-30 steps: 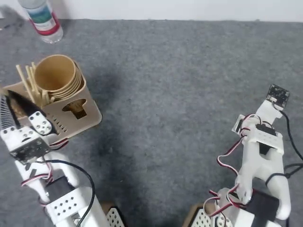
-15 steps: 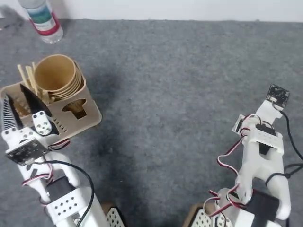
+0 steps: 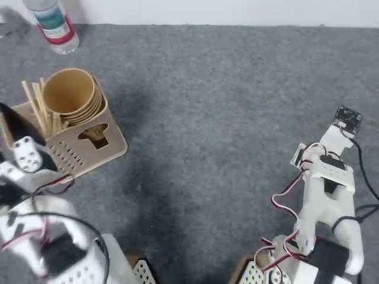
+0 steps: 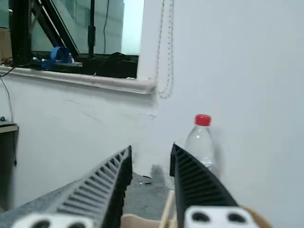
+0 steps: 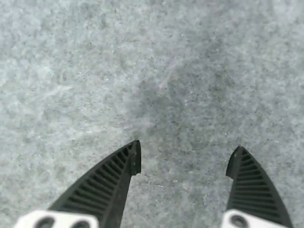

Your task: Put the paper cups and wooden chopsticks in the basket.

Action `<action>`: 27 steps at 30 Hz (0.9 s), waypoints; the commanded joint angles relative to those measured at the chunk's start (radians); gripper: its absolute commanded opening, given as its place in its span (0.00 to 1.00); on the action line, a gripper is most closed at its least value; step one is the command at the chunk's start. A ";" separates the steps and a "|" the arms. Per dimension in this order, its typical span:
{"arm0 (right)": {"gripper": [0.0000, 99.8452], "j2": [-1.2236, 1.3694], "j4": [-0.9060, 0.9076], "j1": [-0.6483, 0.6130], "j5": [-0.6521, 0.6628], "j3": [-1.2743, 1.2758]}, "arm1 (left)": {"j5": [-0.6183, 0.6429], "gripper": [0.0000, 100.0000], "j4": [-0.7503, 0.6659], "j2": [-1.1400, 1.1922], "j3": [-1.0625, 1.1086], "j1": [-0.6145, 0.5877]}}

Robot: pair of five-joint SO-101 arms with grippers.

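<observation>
One basket [image 3: 89,148] — close by left gripper [image 4: 149,152].

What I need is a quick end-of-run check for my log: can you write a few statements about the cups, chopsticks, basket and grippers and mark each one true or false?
1. The paper cups sit stacked inside the basket. True.
2. The wooden chopsticks lie on the mat beside the basket. False: they stand in the basket, next to the cups.
3. The right gripper is open over the bare grey mat. True.
4. The left gripper is clamped on a chopstick. False: its fingers are apart with nothing between them.
5. The bottle lies in the basket. False: it stands by the wall, apart from the basket.
</observation>
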 commanded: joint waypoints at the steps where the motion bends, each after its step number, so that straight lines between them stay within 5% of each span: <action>1: 0.30 0.001 -0.002 -0.008 0.015 -0.068 | 0.015 0.14 0.336 -0.002 -0.340 0.081; 12: 0.30 0.001 -0.001 -0.056 0.021 -0.068 | 0.005 0.14 0.634 0.000 -0.475 0.474; 18: 0.30 -0.025 0.030 -0.160 0.173 -0.097 | -0.121 0.13 0.756 0.000 -0.473 0.692; 27: 0.30 -0.240 0.693 -0.458 0.379 -0.503 | -0.126 0.13 0.804 -0.003 -0.343 0.618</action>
